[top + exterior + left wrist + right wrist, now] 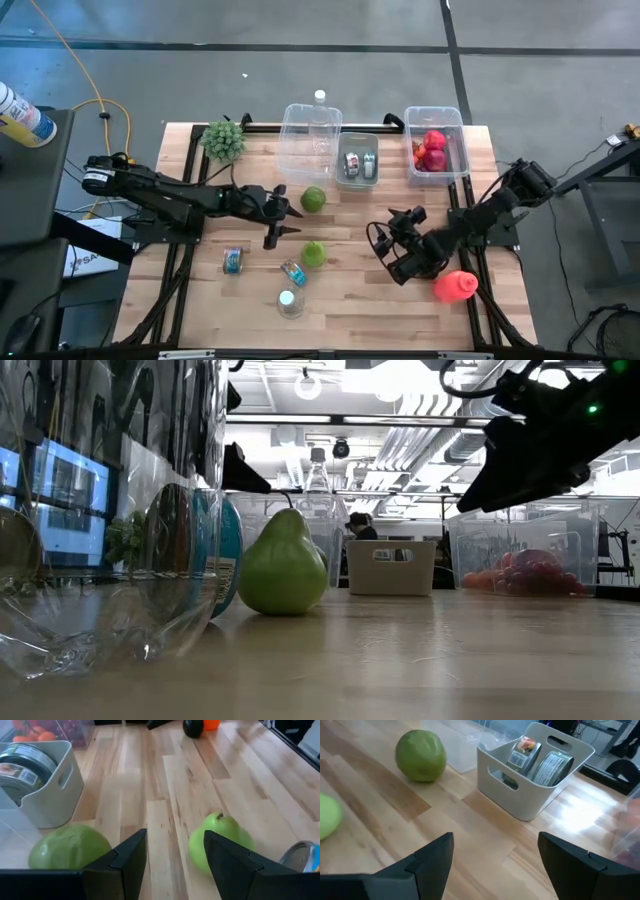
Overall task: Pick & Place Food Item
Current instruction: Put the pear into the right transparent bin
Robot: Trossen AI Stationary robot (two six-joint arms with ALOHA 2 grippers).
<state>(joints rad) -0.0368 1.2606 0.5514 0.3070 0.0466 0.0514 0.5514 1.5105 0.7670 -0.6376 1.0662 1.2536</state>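
1. Two green fruits sit mid-table, and my left gripper (283, 216) hovers between them with its fingers spread and nothing in them. That placement suits a food pick: either fruit is a short reach away.
2. Just beside my left fingertips, toward the bins, lies the green apple (313, 199). It rests in front of the clear bin with a bottle in it, which I judge the likely drop spot (the task names no target, so this is a guess).
3. On the other side of those fingertips, nearer the table's front, is the pear (314, 253). My left wrist view shows it past one finger (235, 865), stem up, so it stands upright and should be easy to straddle.
4. Around the pear lies clutter I must avoid: a small can (233, 260), a tipped blue-labelled can (293, 272) and a clear bottle (289, 302) near the front edge.
5. The white caddy (357, 160) holds tins, so that compartment is taken.
6. My right gripper (392, 248) waits well apart from the fruit, fingers wide and empty, facing the caddy; parked there, it leaves the left arm a free path.
7. Beside it lies a red squeeze bottle (455, 286); behind, the right-hand bin (436, 148) already holds red fruit.
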